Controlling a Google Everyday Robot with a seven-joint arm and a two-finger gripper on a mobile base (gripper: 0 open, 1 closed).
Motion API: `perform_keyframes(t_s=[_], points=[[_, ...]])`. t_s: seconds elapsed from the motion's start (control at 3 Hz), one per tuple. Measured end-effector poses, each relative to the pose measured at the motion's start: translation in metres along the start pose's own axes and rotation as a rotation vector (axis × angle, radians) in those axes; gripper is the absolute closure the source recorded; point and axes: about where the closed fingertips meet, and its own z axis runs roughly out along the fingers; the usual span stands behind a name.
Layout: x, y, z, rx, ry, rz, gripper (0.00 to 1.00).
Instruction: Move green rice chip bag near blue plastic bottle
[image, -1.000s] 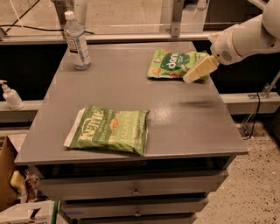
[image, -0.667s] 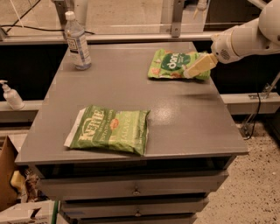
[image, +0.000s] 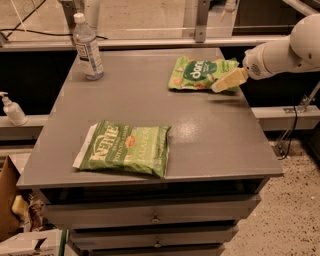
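Note:
The green rice chip bag (image: 199, 73) lies flat at the far right of the grey table (image: 200, 145), its white logo on a dark green oval facing up. The blue plastic bottle (image: 87, 47) stands upright at the far left corner, white cap on top. My gripper (image: 223, 82) reaches in from the right on a white arm (image: 280, 50). Its cream-coloured fingers sit at the bag's right edge, just above or touching it. The bag and bottle are far apart across the table's back.
A larger light-green Kettle chip bag (image: 125, 148) lies at the front left of the table. A small white pump bottle (image: 12, 109) stands on a ledge to the left. Drawers sit below the tabletop. A rail runs behind the table.
My gripper has moved a little left and down toward the green rice chip bag's right edge. The bags and bottle have not moved.

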Motion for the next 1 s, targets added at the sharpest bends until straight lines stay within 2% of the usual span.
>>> perform_keyframes(t_s=[0.33,1.0], points=[[0.0056,-0.0005,0.0097,-0.008,-0.001,0.017,0.17],[0.0036,0.0050,0.0124,-0.024,0.006,0.015,0.64]])
